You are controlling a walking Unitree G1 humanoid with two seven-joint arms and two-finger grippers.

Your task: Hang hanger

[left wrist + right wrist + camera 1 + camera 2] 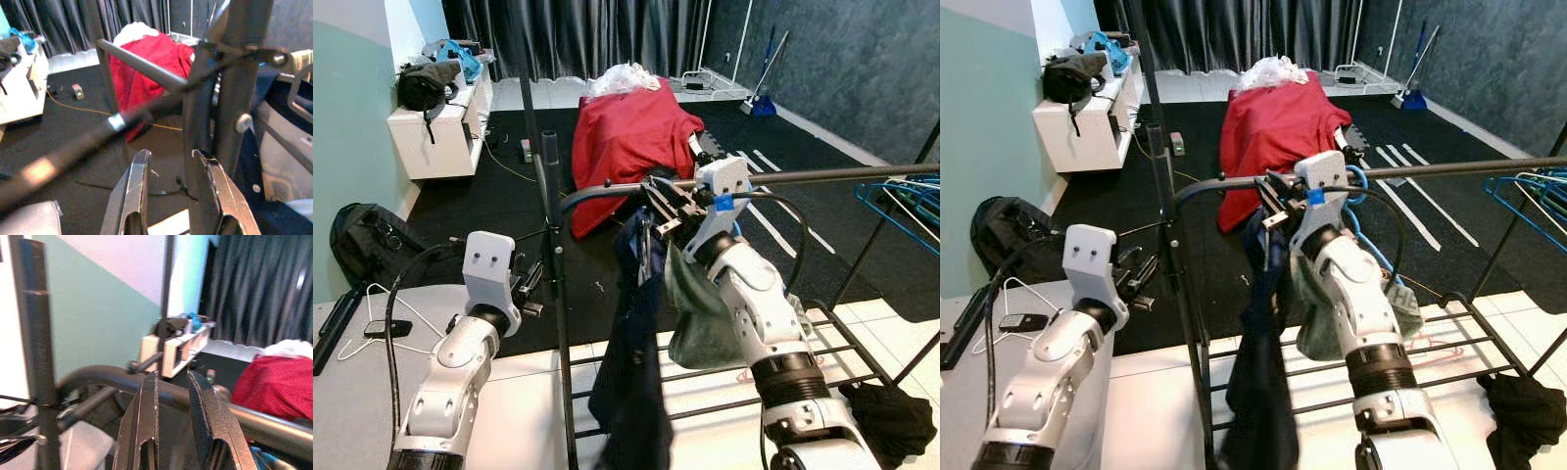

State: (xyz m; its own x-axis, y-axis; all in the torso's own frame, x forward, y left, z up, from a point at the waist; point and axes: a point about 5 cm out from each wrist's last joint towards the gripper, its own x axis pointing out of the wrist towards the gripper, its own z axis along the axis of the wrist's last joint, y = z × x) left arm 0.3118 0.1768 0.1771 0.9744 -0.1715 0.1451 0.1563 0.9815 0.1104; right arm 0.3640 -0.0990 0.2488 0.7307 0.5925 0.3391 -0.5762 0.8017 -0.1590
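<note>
Clothes rack (822, 176) up front, shirt (631, 333) hanging from its rail near the upright pole (553, 294). Hangers (911, 201) on rail far right. Covered heap (626, 137) behind; shelf (435, 132) and backpack (367, 245) left.

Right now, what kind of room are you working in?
Likely a laundry or spare room in a home: a black clothes rack with a dark garment hanging on it, blue hangers, and dark curtains along the back wall.

Red blanket (628, 147); navy garment (631, 343) on black rail (822, 176); grey-green cloth (700, 313); blue hangers (906, 201); dark grey curtains (578, 34); white shelf unit (435, 132); black backpack (367, 245).
</note>
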